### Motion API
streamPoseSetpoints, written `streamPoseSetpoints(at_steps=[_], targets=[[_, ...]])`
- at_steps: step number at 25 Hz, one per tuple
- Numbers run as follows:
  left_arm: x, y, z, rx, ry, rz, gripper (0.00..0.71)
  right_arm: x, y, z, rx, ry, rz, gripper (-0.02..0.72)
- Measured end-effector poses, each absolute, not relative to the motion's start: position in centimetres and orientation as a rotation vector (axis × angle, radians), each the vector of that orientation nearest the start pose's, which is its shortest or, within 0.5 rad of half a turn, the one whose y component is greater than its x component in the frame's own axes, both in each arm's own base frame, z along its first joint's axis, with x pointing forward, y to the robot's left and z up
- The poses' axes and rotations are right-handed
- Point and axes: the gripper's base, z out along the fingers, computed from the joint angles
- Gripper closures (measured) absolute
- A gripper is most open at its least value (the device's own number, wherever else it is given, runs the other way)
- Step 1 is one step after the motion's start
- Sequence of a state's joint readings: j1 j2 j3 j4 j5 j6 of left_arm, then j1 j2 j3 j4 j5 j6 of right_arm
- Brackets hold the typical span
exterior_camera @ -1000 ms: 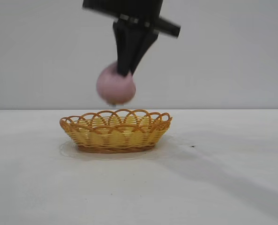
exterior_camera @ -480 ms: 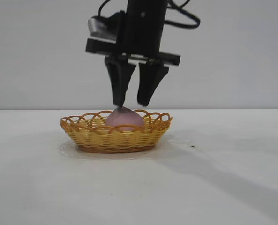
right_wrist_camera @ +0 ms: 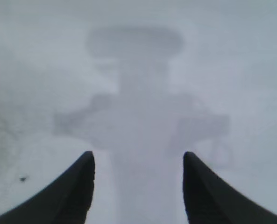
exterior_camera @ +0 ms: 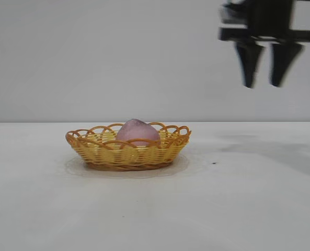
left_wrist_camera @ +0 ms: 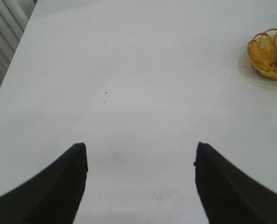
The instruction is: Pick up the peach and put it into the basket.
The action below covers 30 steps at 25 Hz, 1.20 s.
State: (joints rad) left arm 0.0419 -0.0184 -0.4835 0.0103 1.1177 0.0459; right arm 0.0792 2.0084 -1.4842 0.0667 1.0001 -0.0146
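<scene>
Peach (exterior_camera: 138,133) sits inside the basket (exterior_camera: 100,151), toward its middle, pointed top up, its tip above the looped rim. My right gripper (exterior_camera: 265,82) hangs high and well off to the side, jaws parted, nothing between them. Left gripper (left_wrist_camera: 140,182) parked over bare table (exterior_camera: 155,209), jaws apart, empty. Placement looks done; what's left is retreat. I'd stay high, well clear of the rim.

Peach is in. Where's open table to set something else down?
Bare table lies on both sides and in front of the basket holding the peach. The open right gripper hangs above the right patch; the left gripper, open, overlooks bare surface. Only the basket is occupied.
</scene>
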Motion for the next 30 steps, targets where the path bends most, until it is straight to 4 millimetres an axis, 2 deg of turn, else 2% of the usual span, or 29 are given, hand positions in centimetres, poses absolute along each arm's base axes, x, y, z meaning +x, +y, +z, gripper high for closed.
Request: streamPoseSetpoints(at_steps=[3,7,13,20,24,30], targets=[[-0.8,0.0,26.8,0.003,2.100,0.065,0.230,37.1,3.4,20.0,-0.071,2.963,0.102,0.342],[-0.8,0.0,26.8,0.003,2.100,0.065,0.230,31.2,2.8,22.6,-0.055,2.924,0.087,0.342],[-0.8,0.0,26.8,0.003,2.100,0.065,0.230,20.4,2.0,25.3,-0.046,2.843,0.088,0.342],[-0.8,0.0,26.8,0.003,2.100,0.065,0.230,8.9,0.9,26.7,-0.037,2.635,0.079,0.342],[-0.8,0.0,26.8,0.003,2.100,0.065,0.230,4.3,0.4,26.7,-0.032,2.458,0.068,0.342],[-0.8,0.0,26.8,0.003,2.100,0.065,0.230,0.3,0.4,26.9,-0.066,2.201,0.110,0.342]])
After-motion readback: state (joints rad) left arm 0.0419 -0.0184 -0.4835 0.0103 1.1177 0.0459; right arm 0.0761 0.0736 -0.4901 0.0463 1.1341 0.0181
